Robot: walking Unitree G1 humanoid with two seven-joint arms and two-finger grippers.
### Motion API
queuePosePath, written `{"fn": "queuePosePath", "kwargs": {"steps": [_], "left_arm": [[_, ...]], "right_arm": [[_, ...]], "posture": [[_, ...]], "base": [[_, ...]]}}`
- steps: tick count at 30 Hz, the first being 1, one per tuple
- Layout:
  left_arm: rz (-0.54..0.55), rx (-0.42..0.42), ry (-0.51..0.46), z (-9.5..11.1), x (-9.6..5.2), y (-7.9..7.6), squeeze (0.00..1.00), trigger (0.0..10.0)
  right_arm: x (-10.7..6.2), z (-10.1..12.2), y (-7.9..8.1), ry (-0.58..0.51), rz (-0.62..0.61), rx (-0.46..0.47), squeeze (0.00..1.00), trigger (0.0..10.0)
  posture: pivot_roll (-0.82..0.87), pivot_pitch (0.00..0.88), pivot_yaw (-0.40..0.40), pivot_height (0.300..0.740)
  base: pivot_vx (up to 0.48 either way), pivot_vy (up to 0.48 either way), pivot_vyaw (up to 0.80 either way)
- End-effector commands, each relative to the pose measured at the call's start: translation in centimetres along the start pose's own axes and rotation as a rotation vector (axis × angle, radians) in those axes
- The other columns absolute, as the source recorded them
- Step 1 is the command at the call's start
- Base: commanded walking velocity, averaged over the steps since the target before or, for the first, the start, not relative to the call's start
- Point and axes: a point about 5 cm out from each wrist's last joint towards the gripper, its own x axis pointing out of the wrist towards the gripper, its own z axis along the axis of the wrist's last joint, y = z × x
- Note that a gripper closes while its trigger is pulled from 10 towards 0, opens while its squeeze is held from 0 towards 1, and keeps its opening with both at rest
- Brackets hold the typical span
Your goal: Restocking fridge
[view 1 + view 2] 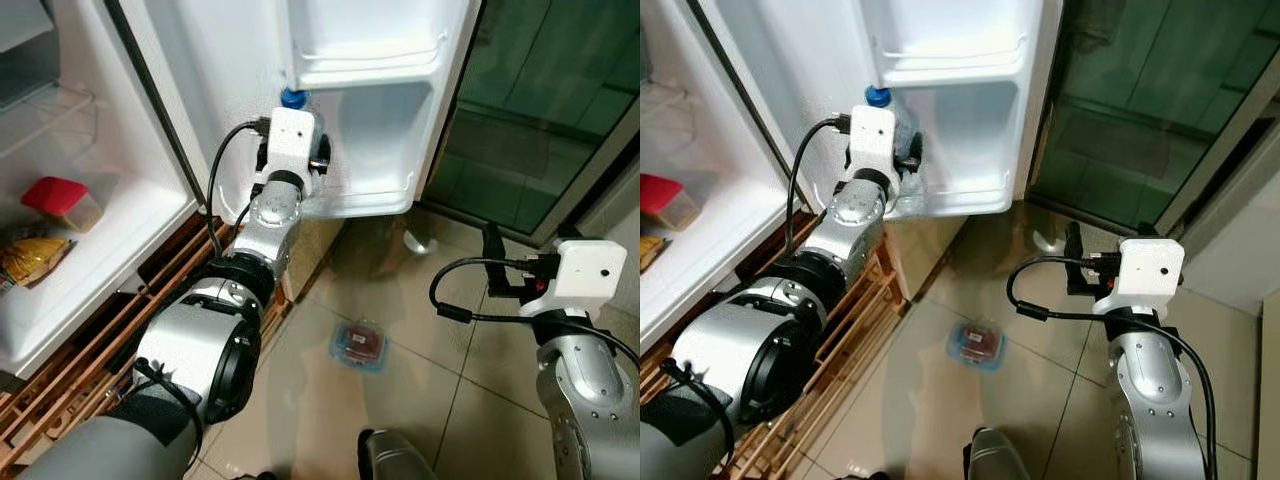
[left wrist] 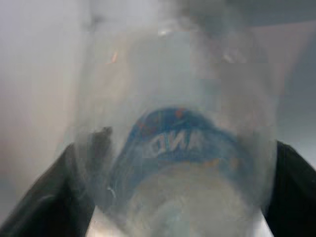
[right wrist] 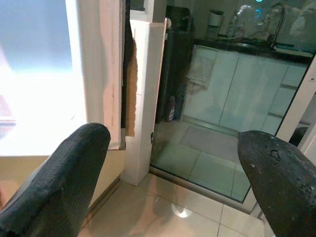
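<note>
Left eye view: left gripper (image 1: 290,165) is up at the lower door shelf (image 1: 370,195) of the open fridge door, w/ a clear water bottle (image 1: 902,150) in its jaws. Blue cap (image 1: 293,97) pokes up just above the wrist camera housing. Bottle stands upright, at or in the shelf; can't tell if its base is resting on the shelf floor yet.

Left wrist view: the bottle's blue label (image 2: 180,143) sits between the two black fingers (image 2: 44,197), one on each side of the body, so jaws are clamped on the bottle mid-body.

Right gripper (image 1: 1077,262) hangs over the tiled floor, well apart from the fridge. Right wrist view has its fingers (image 3: 59,173) spread wide w/ nothing between them.

Handling, my read: thin plastic, prob. full, so fairly heavy and a bit squashy; smooth wall could slip if grip is light. The label band is the best hold, stiffer than bare wall and low enough to keep it from tipping. Squeeze too hard and it dents.

Also on the floor: small clear food box (image 1: 360,345) w/ something red inside, likely still to be stocked. Fridge interior holds a red-lidded tub (image 1: 62,200) and a yellow packet (image 1: 30,258).
</note>
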Motion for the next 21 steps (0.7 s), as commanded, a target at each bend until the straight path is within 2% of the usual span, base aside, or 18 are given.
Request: {"fn": "queuePosePath", "kwargs": {"steps": [1,5,7,11,14,16,18,19,20,21], "left_arm": [[0.008,-0.044,-0.02,1.3,0.4,0.3,1.0,10.0],[-0.012,-0.054,-0.048,1.3,0.2,0.4,1.0,10.0],[-0.042,-0.028,-0.078,1.4,0.0,0.0,1.0,10.0],[-0.161,0.049,-0.195,2.2,-1.0,-1.7,1.0,10.0],[-0.266,0.041,-0.291,3.3,-1.9,-2.9,1.0,10.0],[-0.285,0.044,-0.306,3.4,-2.1,-3.0,1.0,10.0],[-0.359,0.021,-0.336,3.5,-3.1,-2.9,1.0,10.0],[-0.359,0.021,-0.336,3.5,-3.1,-2.9,1.0,10.0],[-0.404,-0.006,-0.319,3.0,-4.1,-2.4,1.0,10.0],[-0.404,-0.006,-0.319,3.0,-4.1,-2.4,1.0,10.0]], "right_arm": [[0.2,0.0,0.3,-0.007,0.01,0.002,0.14,10.0],[0.6,-0.1,0.5,-0.011,0.021,0.006,0.14,10.0],[0.7,-0.1,0.7,-0.012,0.028,0.009,0.14,10.0],[0.9,-0.3,1.0,-0.011,0.037,0.016,0.14,10.0],[1.1,-0.4,1.2,-0.012,0.04,0.021,0.14,10.0],[1.1,-0.4,1.3,-0.012,0.04,0.022,0.14,10.0],[1.2,-0.5,1.3,-0.017,0.032,0.026,0.14,10.0],[1.2,-0.5,1.3,-0.017,0.032,0.026,0.14,10.0],[1.2,-0.5,1.2,-0.023,0.021,0.026,0.14,10.0],[1.2,-0.5,1.2,-0.023,0.021,0.026,0.14,10.0]], "posture": [[-0.4,0.061,0.074,0.74],[-0.39,0.054,0.068,0.74],[-0.38,0.05,0.067,0.74],[-0.36,0.041,0.069,0.74],[-0.35,0.034,0.077,0.74],[-0.35,0.031,0.081,0.74],[-0.34,0.025,0.09,0.74],[-0.34,0.025,0.09,0.74],[-0.33,0.018,0.1,0.74],[-0.33,0.018,0.1,0.74]], "base": [[0.0,0.0,0.0],[0.0,0.0,0.0],[0.0,0.0,0.0],[0.0,0.0,0.0],[0.0,0.0,0.0],[0.0,0.0,0.0],[0.0,0.0,0.0],[0.0,0.0,0.0],[0.0,0.0,0.0],[0.0,0.0,0.0]]}}
